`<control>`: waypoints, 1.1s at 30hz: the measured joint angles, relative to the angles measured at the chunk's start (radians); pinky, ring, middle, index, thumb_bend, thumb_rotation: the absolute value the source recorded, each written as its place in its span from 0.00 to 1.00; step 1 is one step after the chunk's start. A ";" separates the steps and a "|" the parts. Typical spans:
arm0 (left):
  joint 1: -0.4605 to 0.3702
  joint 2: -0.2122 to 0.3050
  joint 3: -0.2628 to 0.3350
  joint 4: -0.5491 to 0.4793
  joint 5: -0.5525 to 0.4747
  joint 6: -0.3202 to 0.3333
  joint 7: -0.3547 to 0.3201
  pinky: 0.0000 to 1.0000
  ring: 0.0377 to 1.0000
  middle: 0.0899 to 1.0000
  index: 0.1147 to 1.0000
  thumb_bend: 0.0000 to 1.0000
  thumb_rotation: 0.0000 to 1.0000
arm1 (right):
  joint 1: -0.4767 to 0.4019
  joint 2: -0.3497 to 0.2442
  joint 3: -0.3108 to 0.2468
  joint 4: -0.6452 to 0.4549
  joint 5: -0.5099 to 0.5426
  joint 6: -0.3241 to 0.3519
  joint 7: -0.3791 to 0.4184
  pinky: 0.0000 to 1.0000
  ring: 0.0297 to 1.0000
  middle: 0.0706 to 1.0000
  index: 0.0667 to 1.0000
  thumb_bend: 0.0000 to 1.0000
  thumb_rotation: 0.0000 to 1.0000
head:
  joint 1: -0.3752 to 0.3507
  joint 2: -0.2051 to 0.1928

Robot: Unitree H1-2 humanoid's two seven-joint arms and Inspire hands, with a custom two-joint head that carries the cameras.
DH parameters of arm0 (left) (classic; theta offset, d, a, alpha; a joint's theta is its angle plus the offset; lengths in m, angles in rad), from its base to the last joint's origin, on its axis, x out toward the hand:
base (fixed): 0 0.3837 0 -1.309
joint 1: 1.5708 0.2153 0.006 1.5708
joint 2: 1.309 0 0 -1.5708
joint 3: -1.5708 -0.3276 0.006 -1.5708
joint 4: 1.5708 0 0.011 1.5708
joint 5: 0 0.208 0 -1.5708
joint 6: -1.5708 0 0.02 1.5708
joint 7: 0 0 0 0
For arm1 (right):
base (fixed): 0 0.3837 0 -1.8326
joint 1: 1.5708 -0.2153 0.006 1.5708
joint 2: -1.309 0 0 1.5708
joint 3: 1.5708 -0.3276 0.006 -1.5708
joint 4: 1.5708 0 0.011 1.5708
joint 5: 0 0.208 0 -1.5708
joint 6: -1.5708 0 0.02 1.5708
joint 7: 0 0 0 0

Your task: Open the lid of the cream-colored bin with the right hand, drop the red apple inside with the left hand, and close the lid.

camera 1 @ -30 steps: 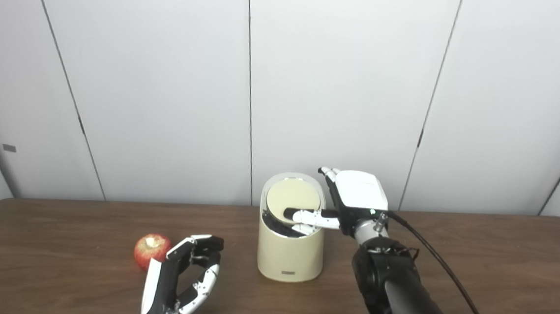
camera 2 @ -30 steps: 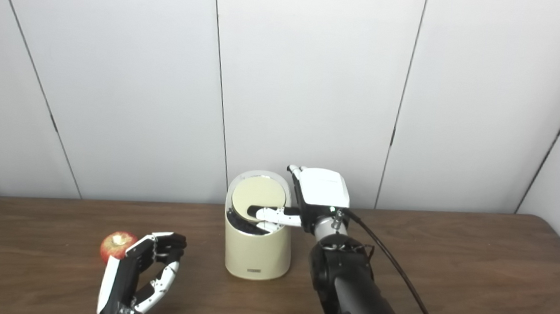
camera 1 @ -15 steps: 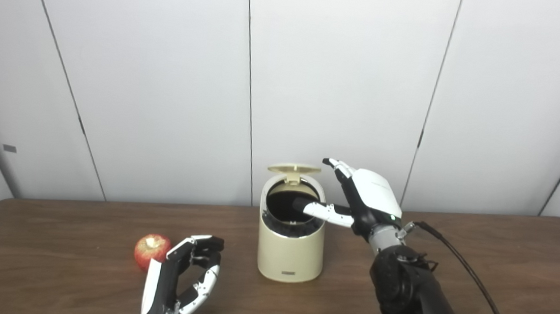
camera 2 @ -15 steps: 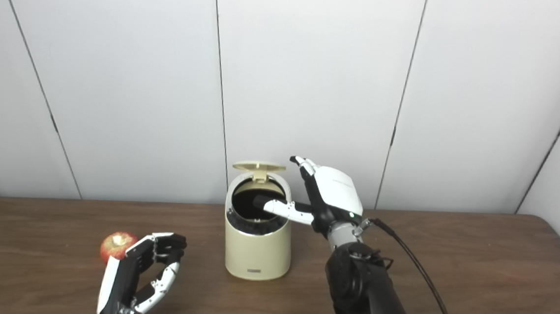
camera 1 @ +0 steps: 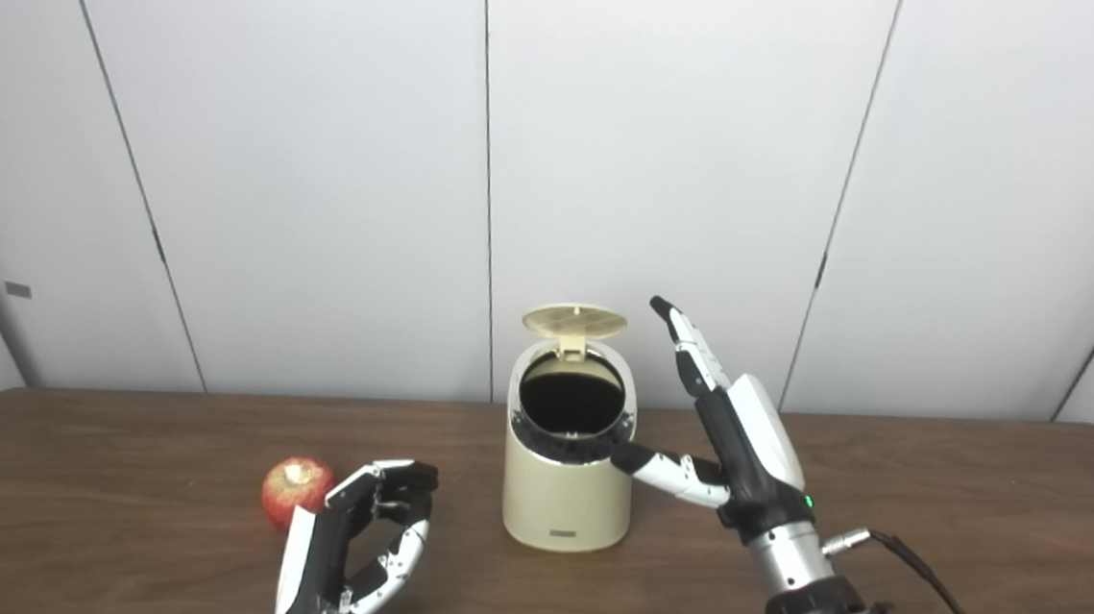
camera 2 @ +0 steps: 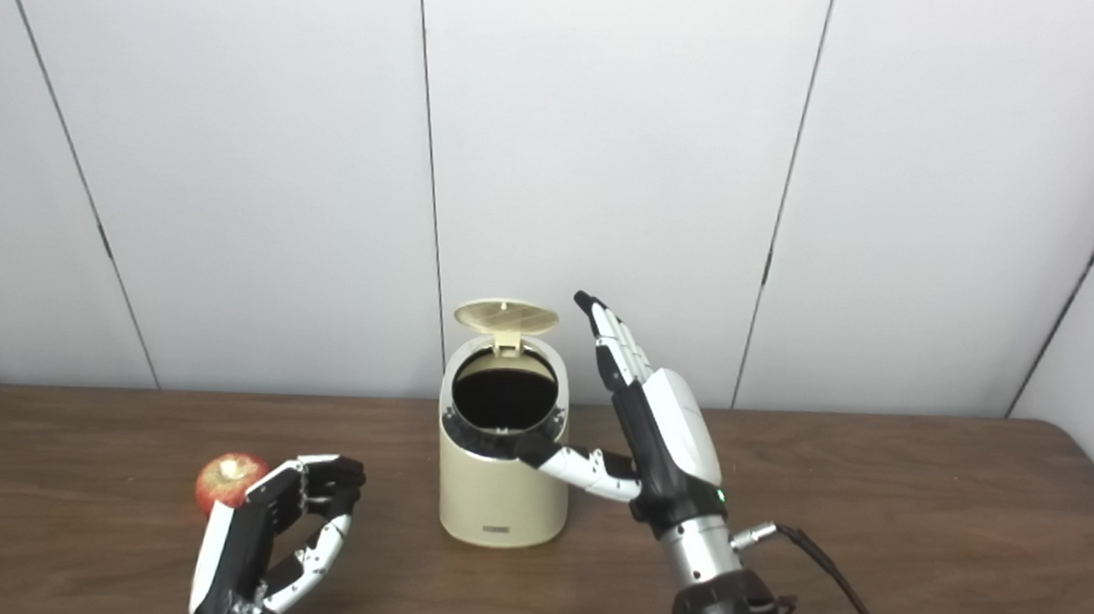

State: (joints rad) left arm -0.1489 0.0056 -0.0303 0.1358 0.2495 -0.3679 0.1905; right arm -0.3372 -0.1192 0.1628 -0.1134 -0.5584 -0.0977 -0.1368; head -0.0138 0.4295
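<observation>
The cream-colored bin (camera 1: 565, 491) stands at the middle of the brown table. Its round lid (camera 1: 574, 320) is tipped up at the back, and the dark inside (camera 1: 570, 402) shows. My right hand (camera 1: 731, 435) is open just right of the bin, fingers pointing up, thumb reaching toward the bin's rim; it holds nothing. The red apple (camera 1: 296, 488) sits on the table left of the bin. My left hand (camera 1: 352, 544) is open and empty, resting just right of and in front of the apple, fingers curled. The bin (camera 2: 500, 482) and apple (camera 2: 229, 481) also show in the right eye view.
The wooden table (camera 1: 926, 526) runs across the view, with a white panelled wall (camera 1: 328, 138) right behind it. A black cable (camera 1: 941, 590) trails from my right wrist over the table.
The lid was pressed down under my right hand, then sprang open and now stands up. My right hand pulled back toward me and lower, to the bin's right. The left hand and apple stayed still.
</observation>
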 measured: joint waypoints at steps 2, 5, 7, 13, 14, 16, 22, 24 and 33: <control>0.000 0.001 0.001 0.001 -0.009 0.000 -0.002 0.54 0.60 0.60 0.59 0.25 0.16 | 0.039 0.022 -0.008 0.019 -0.040 -0.085 -0.100 0.85 0.93 0.94 0.94 0.89 0.95 | -0.005 0.000; -0.001 0.002 0.002 0.001 -0.012 0.000 -0.002 0.53 0.60 0.60 0.59 0.25 0.24 | 0.101 0.053 -0.033 0.077 -0.099 -0.208 -0.272 0.76 0.83 0.84 0.83 0.43 0.83 | -0.006 -0.005; 0.000 0.004 0.002 0.001 -0.008 0.000 -0.001 0.52 0.59 0.60 0.58 0.24 0.25 | 0.141 0.067 -0.051 0.108 -0.109 -0.264 -0.353 0.67 0.77 0.79 0.78 0.29 0.68 | -0.005 -0.005; 0.005 0.009 0.005 -0.013 0.054 -0.004 0.017 0.50 0.56 0.59 0.57 0.25 0.21 | 0.173 0.066 -0.082 0.144 -0.133 -0.329 -0.485 0.62 0.71 0.73 0.73 0.27 0.26 | -0.002 -0.009; 0.010 0.010 0.010 -0.022 0.079 -0.004 0.029 0.49 0.56 0.58 0.56 0.27 0.17 | 0.176 0.063 -0.080 0.150 -0.135 -0.334 -0.498 0.62 0.71 0.73 0.73 0.28 0.22 | -0.005 -0.012; 0.025 0.019 0.029 -0.047 0.145 -0.011 0.067 0.47 0.55 0.57 0.55 0.35 0.07 | 0.177 0.050 -0.065 0.162 -0.131 -0.337 -0.520 0.61 0.71 0.73 0.72 0.29 0.15 | -0.006 -0.012; 0.031 0.073 0.123 -0.107 0.276 -0.025 0.181 0.61 0.68 0.65 0.63 0.74 0.10 | 0.178 -0.005 -0.015 0.201 -0.121 -0.340 -0.575 0.62 0.71 0.72 0.72 0.30 0.30 | 0.008 -0.012; 0.028 0.094 0.150 -0.131 0.300 -0.009 0.206 0.71 0.76 0.72 0.69 0.85 0.19 | 0.177 -0.009 -0.003 0.205 -0.121 -0.340 -0.588 0.64 0.72 0.73 0.72 0.30 0.35 | 0.015 -0.012; -0.012 0.141 0.175 -0.149 0.312 0.147 0.193 0.78 0.84 0.85 0.83 0.98 0.28 | 0.177 -0.018 0.017 0.209 -0.109 -0.341 -0.604 0.65 0.72 0.73 0.73 0.28 0.41 | 0.037 -0.014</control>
State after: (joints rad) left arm -0.1609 0.1471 0.1450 -0.0128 0.5616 -0.2206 0.3834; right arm -0.1604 -0.1377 0.1800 0.0952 -0.6674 -0.4383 -0.7409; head 0.0230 0.4157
